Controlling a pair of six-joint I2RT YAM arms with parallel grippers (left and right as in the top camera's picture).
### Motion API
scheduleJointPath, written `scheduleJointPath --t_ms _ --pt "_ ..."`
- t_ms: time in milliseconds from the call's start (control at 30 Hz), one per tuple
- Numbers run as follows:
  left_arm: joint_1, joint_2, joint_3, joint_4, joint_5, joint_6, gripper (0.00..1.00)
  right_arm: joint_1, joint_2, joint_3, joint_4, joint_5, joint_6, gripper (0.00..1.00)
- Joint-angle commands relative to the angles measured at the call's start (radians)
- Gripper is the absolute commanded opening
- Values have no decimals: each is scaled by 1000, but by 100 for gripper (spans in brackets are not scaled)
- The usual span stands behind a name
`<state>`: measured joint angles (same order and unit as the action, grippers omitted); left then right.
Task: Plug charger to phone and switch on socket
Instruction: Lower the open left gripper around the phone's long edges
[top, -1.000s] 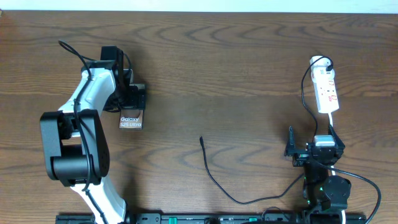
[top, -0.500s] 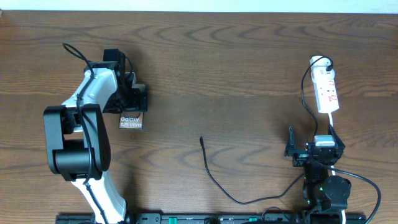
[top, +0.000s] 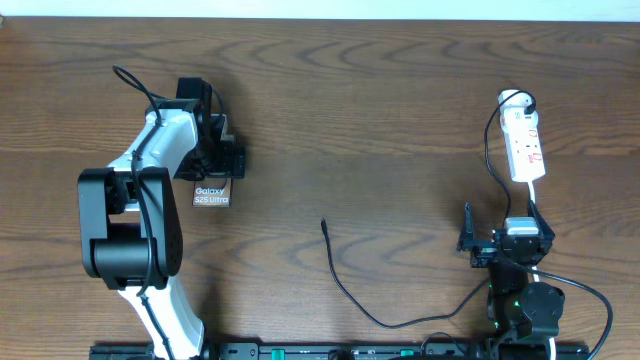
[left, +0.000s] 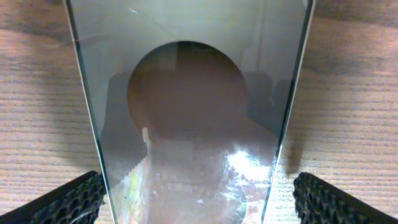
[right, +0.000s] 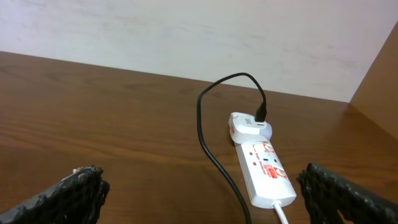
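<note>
The left gripper (left: 198, 202) has its fingers apart on both sides of the phone (top: 211, 195), not clearly clamping. The charger (top: 345, 290) tip lies loose, well right of the phone, so the phone is not plugged in yet. Far right of the phone, the right gripper (right: 202, 186) is spread and empty, and the socket (top: 525, 145) looks untouched.

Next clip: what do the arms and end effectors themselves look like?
The left arm has white shells between bulky black joints, with a thin black cable looping off it. The right arm is mostly black, with a small green light and black cables. The left end effector and right end effector have black fingers with honeycomb-textured pads.
</note>
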<state>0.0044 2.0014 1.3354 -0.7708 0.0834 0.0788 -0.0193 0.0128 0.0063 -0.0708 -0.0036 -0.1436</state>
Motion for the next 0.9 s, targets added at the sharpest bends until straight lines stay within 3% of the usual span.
scheduleJointPath --t_ms 0,867 --pt "1 15 -4 3 1 0 98 -5 -4 -1 -5 5 -11 99" --pt "1 18 -15 18 -28 15 98 -5 -4 -1 -5 5 -11 99"
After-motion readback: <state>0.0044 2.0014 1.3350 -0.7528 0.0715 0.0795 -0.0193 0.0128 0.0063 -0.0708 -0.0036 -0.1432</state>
